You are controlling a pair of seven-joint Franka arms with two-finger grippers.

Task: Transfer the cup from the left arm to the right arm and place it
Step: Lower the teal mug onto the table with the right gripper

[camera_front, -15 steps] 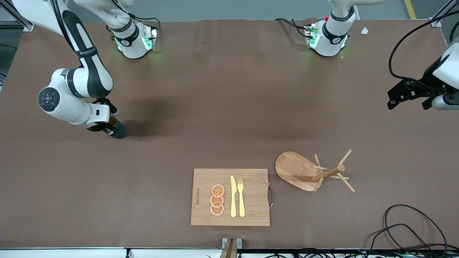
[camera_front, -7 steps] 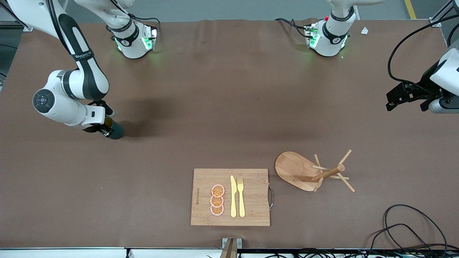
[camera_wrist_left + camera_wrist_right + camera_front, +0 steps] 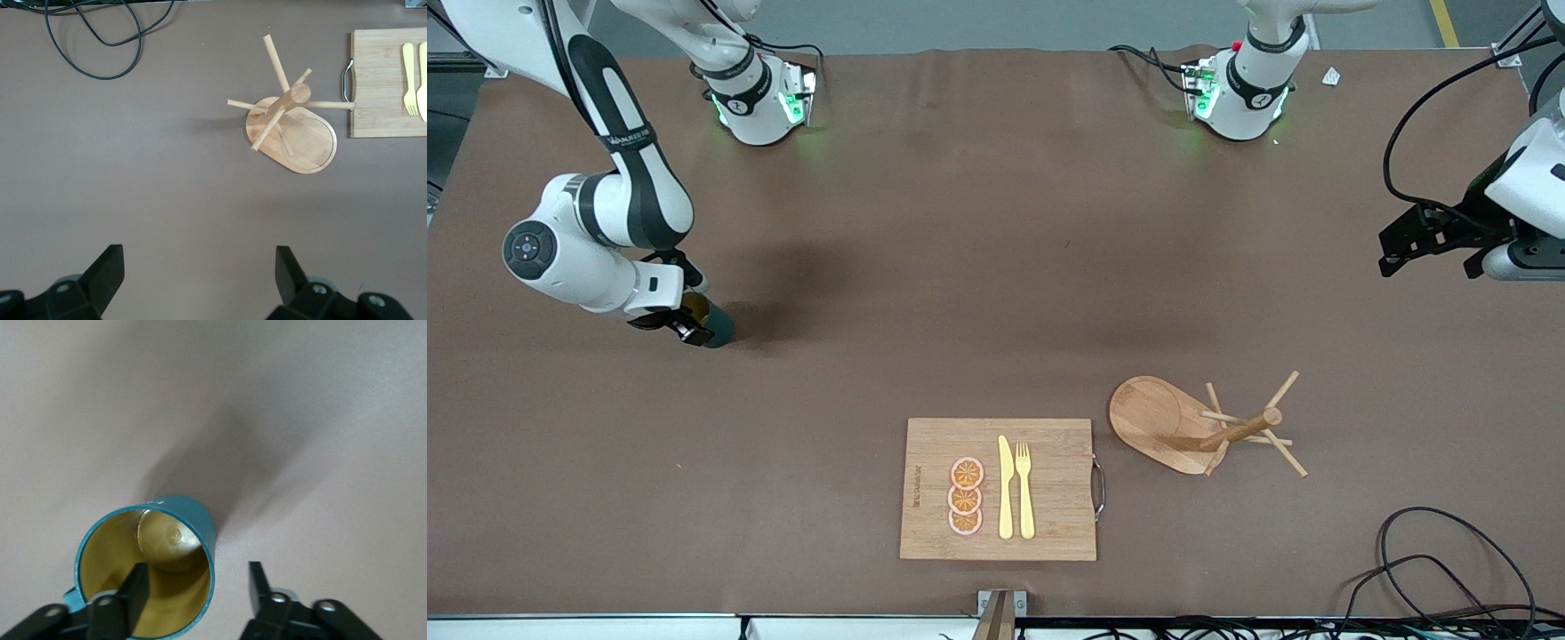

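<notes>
At the middle left of the front view we see the right pincer (image 3: pixel 685 322) low over the desk (image 3: pixel 996 267), its fingers spread astride the wall of the cup (image 3: pixel 713 326), one inside the mustard-brown bowl, one outside. The cup stands on the desk toward the right arm's end. In the lower centre lies a cutting board (image 3: pixel 1049 524), then a wooden mug tree (image 3: pixel 1209 427). At the far right edge the left pincer (image 3: pixel 1436 238) hangs with fingers apart, holding nothing.
</notes>
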